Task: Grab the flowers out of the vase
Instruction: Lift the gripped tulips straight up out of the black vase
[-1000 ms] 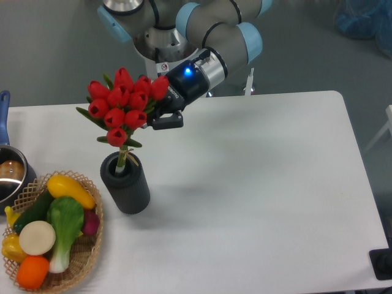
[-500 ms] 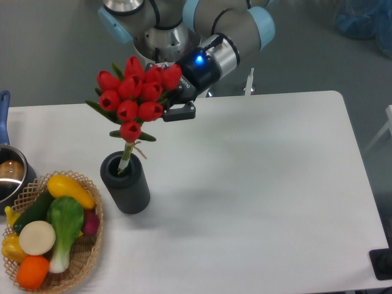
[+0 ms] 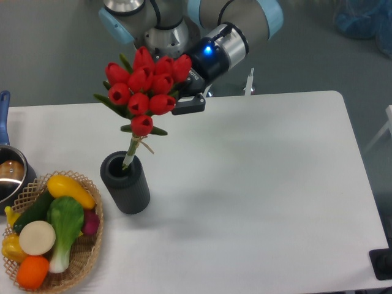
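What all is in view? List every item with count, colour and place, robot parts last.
flowers: one bunch, red buds, green leaves, held above the vase, stem tips at its mouth
vase: one, dark grey, table left
basket: one, woven tan, bottom-left corner, holding mixed-colour vegetables
pot: one, steel with blue handle, left edge
table: one, white
gripper: one, black, behind the bunch, gripping it
arm: one, grey with blue caps, top centre
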